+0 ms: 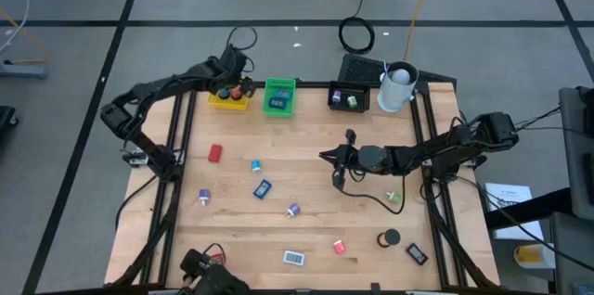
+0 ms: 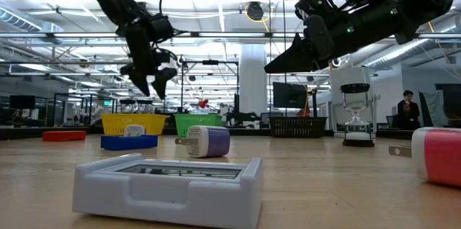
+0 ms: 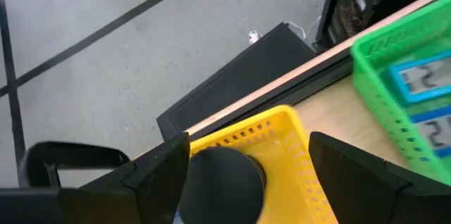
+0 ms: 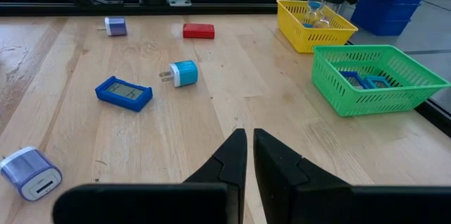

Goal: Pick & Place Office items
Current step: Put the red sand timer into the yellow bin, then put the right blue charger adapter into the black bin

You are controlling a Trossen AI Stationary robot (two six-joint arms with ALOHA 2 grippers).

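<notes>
Nearest the low camera lies a flat grey-white display unit [image 2: 167, 186] on the tabletop [image 1: 306, 193], with a small white and purple plug adapter [image 2: 205, 141] behind it and a pink and white adapter [image 2: 436, 155] to one side. From above, the other office items lie well apart across the wood: a red block [image 1: 215, 153], a blue display unit [image 1: 263, 188], a light blue adapter [image 1: 255, 166], an upright sand timer [image 1: 389, 238] and a black flat piece [image 1: 416, 253].

The left tool [image 3: 246, 175] hovers over the yellow tray [image 3: 278, 139] at the far edge, its fingers spread apart, with a black round piece [image 3: 224, 175] between them; whether they touch it I cannot tell. The green tray [image 1: 279, 96] just beside it already holds blue display units. The right tool [image 1: 336, 157] waits above the middle of the tabletop, its fingers together and holding nothing.

These items look light, hard and stiff. The flat units are probably best pinched across their short sides; the adapters across the body, clear of the prongs. The smooth plastic may slip, and the sand timer may tip over if it is nudged.
</notes>
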